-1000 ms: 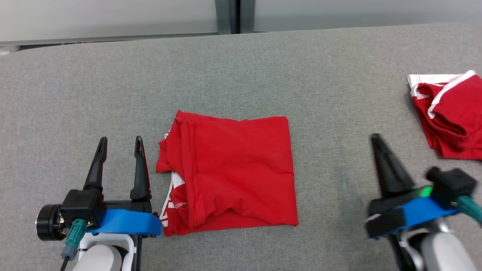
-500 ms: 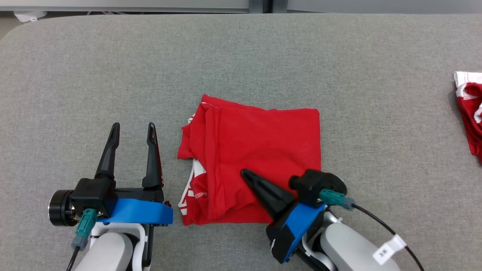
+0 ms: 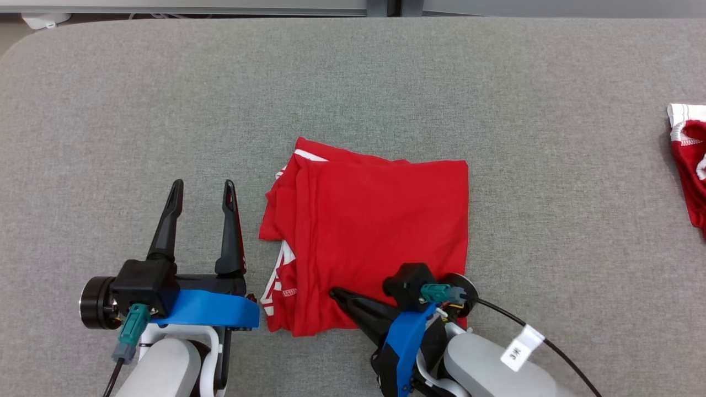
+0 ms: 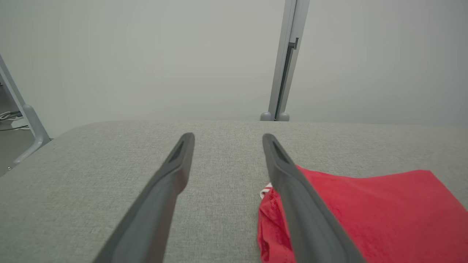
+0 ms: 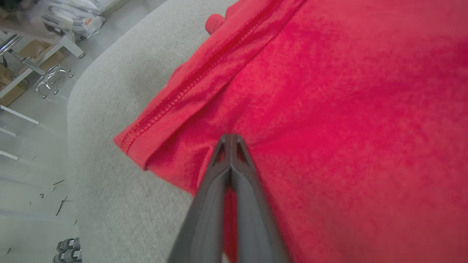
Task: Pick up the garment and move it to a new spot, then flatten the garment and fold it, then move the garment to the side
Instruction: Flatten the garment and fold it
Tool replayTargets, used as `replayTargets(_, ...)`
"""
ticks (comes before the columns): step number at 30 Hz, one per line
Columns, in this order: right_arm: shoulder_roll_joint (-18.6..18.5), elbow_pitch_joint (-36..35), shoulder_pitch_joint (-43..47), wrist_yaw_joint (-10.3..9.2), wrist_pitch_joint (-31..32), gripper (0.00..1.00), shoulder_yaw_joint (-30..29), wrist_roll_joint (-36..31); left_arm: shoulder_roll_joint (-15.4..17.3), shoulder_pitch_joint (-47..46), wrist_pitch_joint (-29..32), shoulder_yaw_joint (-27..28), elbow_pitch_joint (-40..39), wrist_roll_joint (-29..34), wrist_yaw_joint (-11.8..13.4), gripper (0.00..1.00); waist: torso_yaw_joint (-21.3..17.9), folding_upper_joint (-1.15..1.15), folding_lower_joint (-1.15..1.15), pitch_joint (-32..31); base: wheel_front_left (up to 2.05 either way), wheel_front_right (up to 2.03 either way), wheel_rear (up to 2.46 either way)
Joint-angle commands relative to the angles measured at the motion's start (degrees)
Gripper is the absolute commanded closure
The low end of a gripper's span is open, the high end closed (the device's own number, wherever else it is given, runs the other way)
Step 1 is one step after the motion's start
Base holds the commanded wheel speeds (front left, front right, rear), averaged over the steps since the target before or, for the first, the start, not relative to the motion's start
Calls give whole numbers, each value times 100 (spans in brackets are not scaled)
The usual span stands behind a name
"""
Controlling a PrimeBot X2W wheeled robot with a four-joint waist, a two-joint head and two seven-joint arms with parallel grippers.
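So the red garment [image 3: 375, 237] is lying folded into a rough rectangle pretty much dead centre of the grey fabric-covered desk [image 3: 165, 99]. The top layer is fairly smooth. On its 9 o'clock side the layers are stacked a bit unevenly, and some white trim and print peeks out along that edge.

The left end effector [image 3: 203, 190] sits at about 8 o'clock from the garment, fingers spread wide and pointing toward 12 o'clock. Nothing is between them, just bare desk. The finger on the garment side is right beside the cloth's 9 o'clock edge, and in the left wrist view it overlaps the red fabric. I can't tell if it's actually touching.

The right end effector [image 3: 335, 293] comes in from 5 o'clock, its fingers pressed tight together into one dark point. That point rests on top of the garment near its 6 o'clock edge, aimed toward 10 o'clock. In the right wrist view the tips lie flat on the red cloth, just inside a stitched hem. I can't see any fabric caught between them.

A second red garment with white trim [image 3: 689, 160] lies way out at 3 o'clock, well apart from the folded one and cut off by the frame edge.
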Motion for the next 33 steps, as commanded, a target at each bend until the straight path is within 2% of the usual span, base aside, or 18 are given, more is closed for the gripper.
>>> replayTargets(1,83,274,119,19,242,100,221,160,-19,-97,-24,8,23,15,-29,0,2,0,1,-2,0,0,0)
replayTargets(5,138,430,122,19,387,100,272,264,-35,-82,-35,24,62,29,-51,0,-6,0,1,-35,0,0,0)
replayTargets(8,74,214,161,19,163,100,146,265,-30,12,-39,49,81,25,-44,0,-45,0,1,-107,0,0,0)
replayTargets(10,-48,-28,195,16,-37,23,-72,217,-16,83,-37,67,82,23,-30,0,-89,0,1,-173,0,0,0)
replayTargets(11,-119,-179,201,16,-164,0,-226,159,1,117,-38,82,85,20,-19,0,-120,0,1,-214,0,0,0)
replayTargets(16,-454,-874,680,11,-501,0,-1236,-64,86,265,-29,127,73,-21,27,0,-296,0,1,-425,0,0,0)
replayTargets(21,-657,-1451,1306,10,-633,0,-2782,-540,169,424,21,167,30,-57,80,0,-480,0,1,-657,0,0,0)
replayTargets(27,-511,-2071,2052,11,-572,0,-4555,-1198,293,619,104,191,15,-119,107,0,-628,0,1,-966,0,0,0)
replayTargets(30,-383,-2400,2352,11,-434,0,-5136,-1503,367,727,158,212,11,-144,118,0,-667,0,1,-1112,0,0,0)
replayTargets(33,-288,-2660,2597,11,-273,0,-5456,-1749,419,849,234,204,49,-168,159,0,-695,0,1,-1274,0,0,0)
